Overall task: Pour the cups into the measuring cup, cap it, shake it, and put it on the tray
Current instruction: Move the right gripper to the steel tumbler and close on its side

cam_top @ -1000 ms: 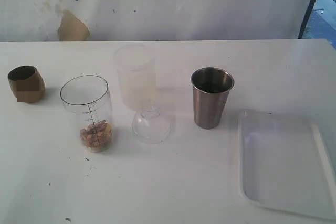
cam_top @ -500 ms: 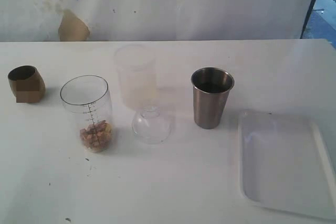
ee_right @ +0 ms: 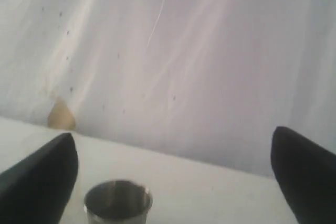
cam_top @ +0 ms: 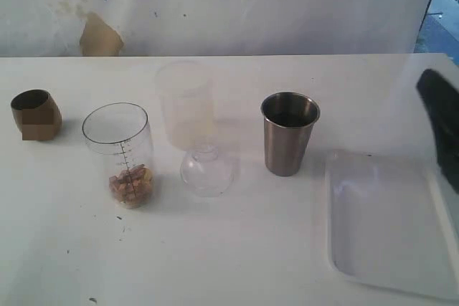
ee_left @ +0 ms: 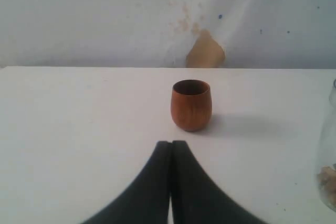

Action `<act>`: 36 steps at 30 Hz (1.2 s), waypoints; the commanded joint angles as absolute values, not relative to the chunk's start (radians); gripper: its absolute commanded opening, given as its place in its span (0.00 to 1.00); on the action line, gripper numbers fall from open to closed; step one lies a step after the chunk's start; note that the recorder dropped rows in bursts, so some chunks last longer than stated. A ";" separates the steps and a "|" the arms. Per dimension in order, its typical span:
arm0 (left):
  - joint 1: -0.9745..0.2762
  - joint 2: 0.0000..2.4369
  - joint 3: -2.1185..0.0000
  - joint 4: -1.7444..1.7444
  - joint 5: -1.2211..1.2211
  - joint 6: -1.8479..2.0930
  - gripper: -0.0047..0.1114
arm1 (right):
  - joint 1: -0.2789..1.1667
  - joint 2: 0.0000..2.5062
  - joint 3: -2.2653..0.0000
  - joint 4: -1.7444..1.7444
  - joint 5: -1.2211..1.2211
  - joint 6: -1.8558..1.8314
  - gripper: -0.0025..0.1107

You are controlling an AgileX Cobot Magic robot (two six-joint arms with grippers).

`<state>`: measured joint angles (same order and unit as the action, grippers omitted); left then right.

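**A:** Steel tumbler (cam_top: 290, 134): where is it placed?

**B:** It is stood on the table (cam_top: 237, 263) near the middle, just left of the tray (cam_top: 391, 223) and not touching it. The measuring cup (cam_top: 120, 154) is set well to its left, with brown bits noted in the base. The brown cup (cam_top: 36, 115) is farther left again.

**A:** Axis and heading?

**B:** The long axis is vertical. The mouth is pointed up and the narrow end is down. Contents cannot be made out.

**A:** Handling?

**B:** It is judged stiff and not fragile. The polished wall is likely slippery, and the weight is thought modest. A hold is best taken across the mid-wall, below the rim. The taper widens upward, so a downward slide through the pads would be resisted. It should be carried level until it is over the measuring cup.

**A:** Grippers?

**B:** Right gripper (ee_right: 172, 134): the fingers are spread wide and nothing is caught between them. The tumbler rim is seen ahead and lower, untouched. Left gripper (ee_left: 170, 148): the fingers are pressed together and nothing is held. The brown cup is ahead of it, clear of contact.
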<state>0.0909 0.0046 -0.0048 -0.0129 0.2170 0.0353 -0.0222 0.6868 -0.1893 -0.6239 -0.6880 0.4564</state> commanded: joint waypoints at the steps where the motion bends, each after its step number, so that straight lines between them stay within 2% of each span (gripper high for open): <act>1: 0.085 0.000 0.000 -0.026 0.209 0.030 0.04 | -0.021 0.872 -0.198 -0.718 -0.715 0.483 0.83; 12: 0.085 0.000 0.000 -0.026 0.209 0.030 0.04 | -0.021 1.415 -0.224 -0.745 -1.137 0.257 0.83; 21: 0.085 0.000 0.000 -0.026 0.209 0.030 0.04 | -0.018 1.688 -0.370 -0.834 -1.151 0.208 0.83; 36: 0.085 0.000 0.000 -0.026 0.209 0.030 0.04 | 0.017 1.934 -0.535 -0.869 -1.218 0.185 0.83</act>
